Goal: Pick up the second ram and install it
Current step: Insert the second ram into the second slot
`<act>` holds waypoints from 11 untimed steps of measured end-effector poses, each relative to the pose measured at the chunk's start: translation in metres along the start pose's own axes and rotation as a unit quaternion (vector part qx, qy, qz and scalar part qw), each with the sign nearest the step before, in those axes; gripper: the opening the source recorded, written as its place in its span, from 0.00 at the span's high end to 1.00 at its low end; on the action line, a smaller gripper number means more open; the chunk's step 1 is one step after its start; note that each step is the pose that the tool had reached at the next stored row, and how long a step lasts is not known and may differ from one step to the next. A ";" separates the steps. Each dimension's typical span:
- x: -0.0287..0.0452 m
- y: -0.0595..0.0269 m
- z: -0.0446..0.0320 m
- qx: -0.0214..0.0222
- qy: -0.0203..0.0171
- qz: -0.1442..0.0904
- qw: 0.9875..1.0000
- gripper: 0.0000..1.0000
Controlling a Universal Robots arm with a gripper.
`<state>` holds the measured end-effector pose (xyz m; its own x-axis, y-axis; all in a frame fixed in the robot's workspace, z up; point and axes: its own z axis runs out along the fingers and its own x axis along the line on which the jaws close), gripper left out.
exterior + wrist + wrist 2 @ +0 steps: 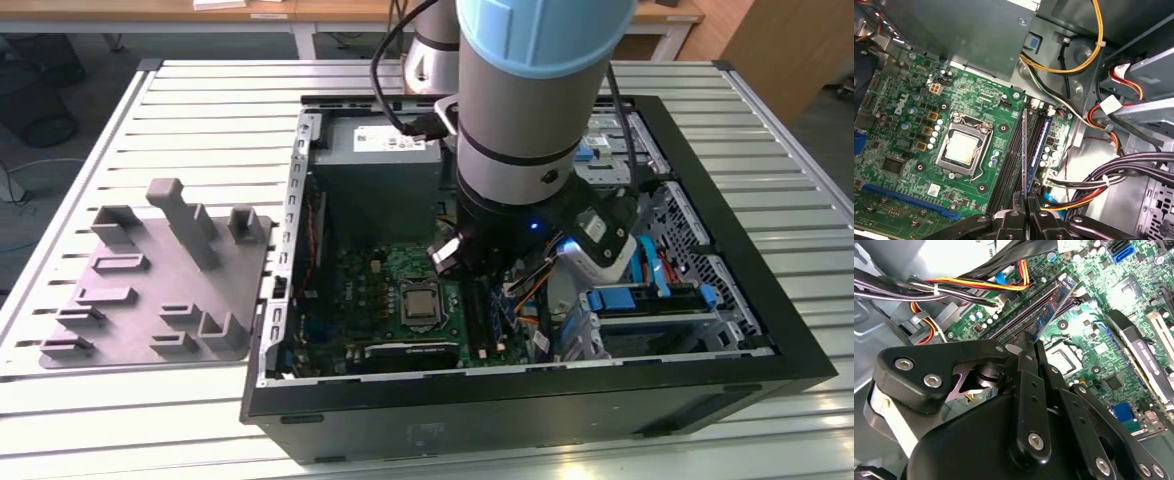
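The second ram (1024,150) is a thin dark stick seen edge-on, running along the black memory slots (1010,165) of the green motherboard (899,125). My gripper (1026,204) is shut on its near end. In the second wrist view the same ram (1054,307) reaches out from between my fingertips (1027,342) over the slots. I cannot tell whether its lower edge sits in a slot or just above it. Another blue stick (1039,142) stands in the slot beside it. In the exterior view my arm (521,150) reaches down into the open computer case (761,340).
The processor socket (963,149) lies close beside the slots. Black, yellow and red cable bundles (1114,175) crowd the other side, with the power supply box (974,30) beyond. A grey fixture plate (160,280) lies on the slatted table at the exterior view's left.
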<state>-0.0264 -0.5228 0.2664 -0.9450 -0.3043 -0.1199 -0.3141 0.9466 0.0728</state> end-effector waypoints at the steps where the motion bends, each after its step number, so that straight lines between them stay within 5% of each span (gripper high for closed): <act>1: 0.0000 0.0000 0.0000 0.000 0.000 0.003 1.000 0.86; 11: 0.0000 0.0000 0.0002 0.006 -0.003 0.045 0.999 0.86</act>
<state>-0.0264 -0.5227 0.2662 -0.9689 -0.2167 -0.1194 -0.2260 0.9715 0.0709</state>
